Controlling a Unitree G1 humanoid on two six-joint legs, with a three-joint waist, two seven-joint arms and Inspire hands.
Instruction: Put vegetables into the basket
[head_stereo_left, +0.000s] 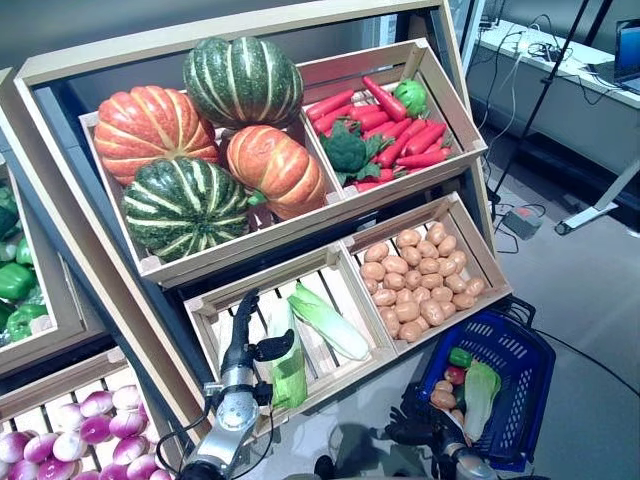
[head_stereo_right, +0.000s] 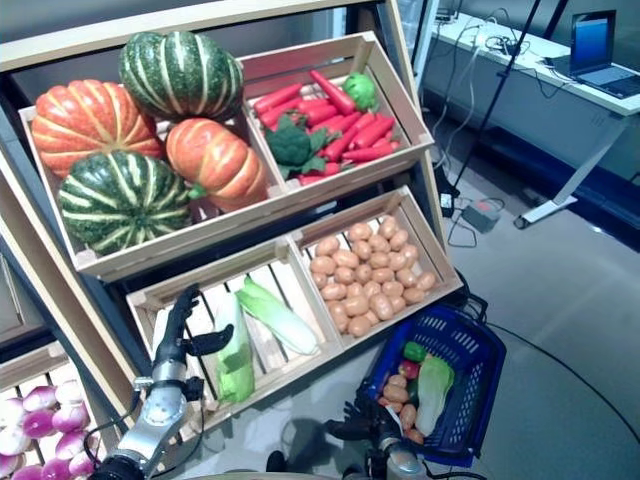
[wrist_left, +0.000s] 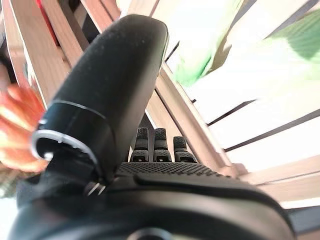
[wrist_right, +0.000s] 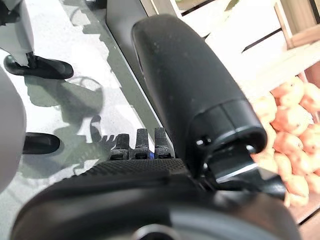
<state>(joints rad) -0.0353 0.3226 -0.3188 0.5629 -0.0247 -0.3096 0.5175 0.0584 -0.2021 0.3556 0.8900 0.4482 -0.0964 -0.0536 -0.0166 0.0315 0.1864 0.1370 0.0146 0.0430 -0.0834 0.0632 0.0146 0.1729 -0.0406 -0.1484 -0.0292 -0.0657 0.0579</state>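
Left hand up at the cabbage crate

Its fingers are straight and open, just beside one cabbage, holding nothing. The right hand hangs low by the blue basket; its fingers look loose and empty. The basket has some vegetables inside.

pumpkins upper-left crate | potatoes lower-right crate | cabbages lower-left crate | basket right on floor

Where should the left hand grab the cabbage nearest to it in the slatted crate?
Probably around the middle of the long pale-green cabbage, coming from its left side, where the open left hand already stands beside it. It lies lengthwise on the wooden slatted crate, apart from the second cabbage.
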